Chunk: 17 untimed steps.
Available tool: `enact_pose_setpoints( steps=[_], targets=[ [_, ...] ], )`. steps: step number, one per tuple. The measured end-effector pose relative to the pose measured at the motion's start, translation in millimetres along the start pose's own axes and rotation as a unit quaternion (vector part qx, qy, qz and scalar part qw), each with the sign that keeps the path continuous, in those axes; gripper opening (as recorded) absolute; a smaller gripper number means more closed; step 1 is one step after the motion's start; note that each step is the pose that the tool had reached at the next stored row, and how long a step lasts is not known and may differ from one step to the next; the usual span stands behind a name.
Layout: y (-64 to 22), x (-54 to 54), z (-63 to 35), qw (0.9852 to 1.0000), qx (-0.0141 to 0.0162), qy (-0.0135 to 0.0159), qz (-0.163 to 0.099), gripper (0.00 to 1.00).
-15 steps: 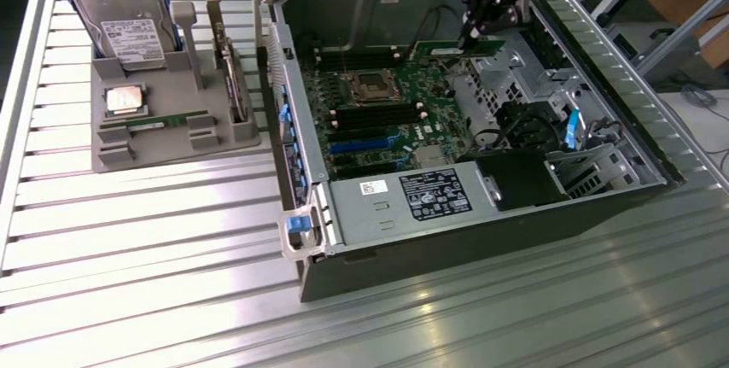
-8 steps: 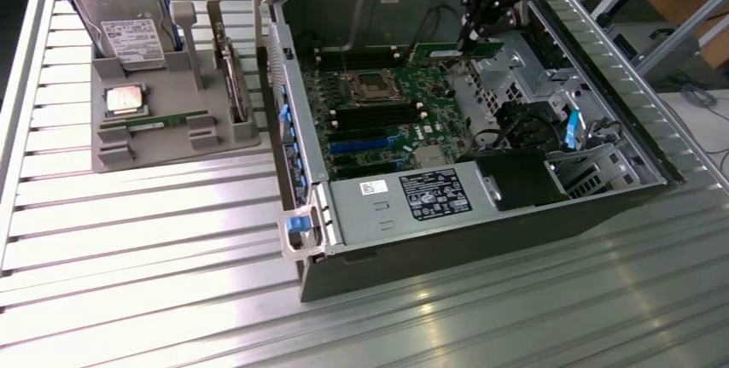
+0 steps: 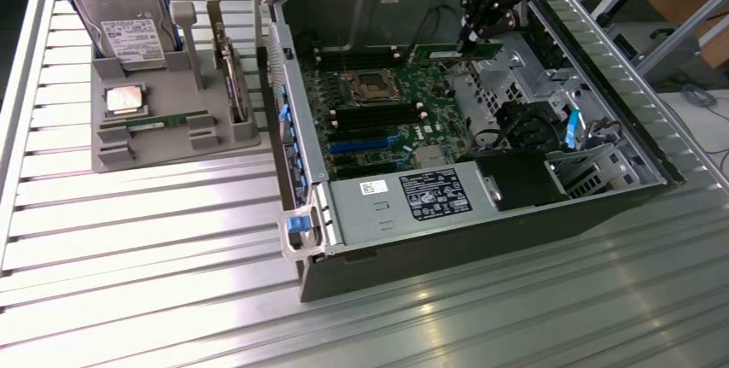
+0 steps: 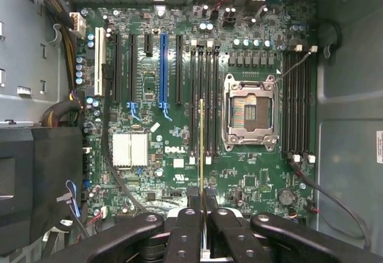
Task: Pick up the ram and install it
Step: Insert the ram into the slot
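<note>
On the exterior view's left sits a grey parts holder [image 3: 154, 116] w/ a hard drive [image 3: 125, 18] upright at its back, a square silver CPU [image 3: 123, 99] flat in its mid section, one RAM stick [image 3: 166, 118] lying on edge along the holder, and a larger card [image 3: 231, 78] upright in a slot at the holder's right side; probably each pocket keeps its part at a fixed pose for pickup. So that's 1 drive, 1 CPU, 1 card, 1 stick left in the holder. Moving right, the open PC case [image 3: 456, 240] lies on its side on the slatted metal table [image 3: 137, 300], so the motherboard [image 3: 387, 112] faces up for access from above. Empty CPU socket [image 3: 373, 86] in the board, w/ 4 black DIMM slots [image 3: 381, 116] beside it; wrist view shows a second bank of slots [image 4: 297, 98] on the socket's other side. Further right, the gripper [image 3: 469, 42] hangs inside the case over the board, fingers [image 4: 182, 236] clamped on the ram [image 3: 462, 50]. In the wrist view the ram [image 4: 201, 143] shows edge-on, a thin line running parallel to the slots [image 4: 203, 98], over the bank, prob. aligned for seating; not seated yet as far as I can tell.
</note>
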State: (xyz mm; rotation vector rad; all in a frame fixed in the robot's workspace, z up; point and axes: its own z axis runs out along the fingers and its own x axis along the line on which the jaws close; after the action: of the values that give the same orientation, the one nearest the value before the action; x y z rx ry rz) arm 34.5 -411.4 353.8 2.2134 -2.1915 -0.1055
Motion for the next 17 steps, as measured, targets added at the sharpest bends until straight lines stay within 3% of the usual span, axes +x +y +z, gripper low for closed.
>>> enact_pose_setpoints(
  steps=[17],
  targets=[
    [-0.4, 1.3, 6.4, 1.0000, 0.0000, 0.0000, 0.000, 0.13]
  ],
)
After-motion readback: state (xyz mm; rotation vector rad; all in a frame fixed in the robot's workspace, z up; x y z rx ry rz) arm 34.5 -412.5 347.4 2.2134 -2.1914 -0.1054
